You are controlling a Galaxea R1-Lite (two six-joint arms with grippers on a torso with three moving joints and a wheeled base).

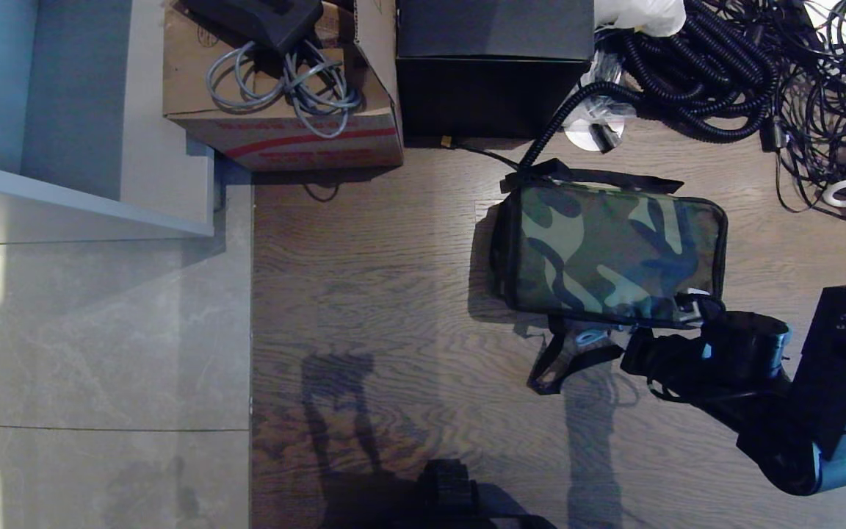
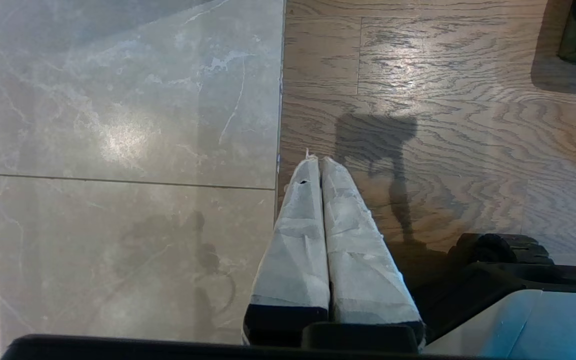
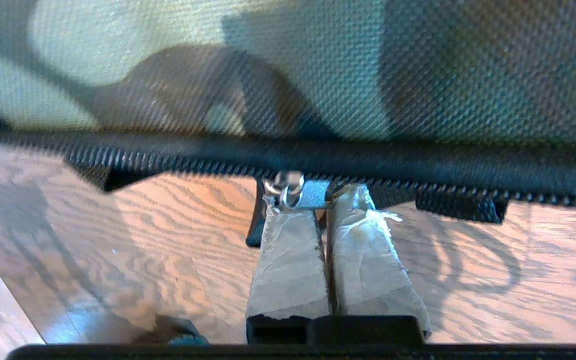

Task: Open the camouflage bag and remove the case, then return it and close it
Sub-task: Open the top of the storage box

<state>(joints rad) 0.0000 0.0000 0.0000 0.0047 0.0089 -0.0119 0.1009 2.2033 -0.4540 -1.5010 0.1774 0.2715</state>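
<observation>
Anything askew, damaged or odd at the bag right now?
Nothing damaged. The camouflage bag lies flat and closed; the right gripper is shut on its zipper pull. Only oddity: frayed tape on the fingertips.

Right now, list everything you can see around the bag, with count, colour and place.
camouflage bag: one, green-brown-black, closed, on wood floor, right of centre
zipper pull: one, silver, bag's near edge
cardboard box: one, brown, top left, grey cables on it
black box: one, top centre
cable tangle: black, top right
right gripper: shut on zipper pull
left gripper: shut, idle over the tile-wood seam
</observation>
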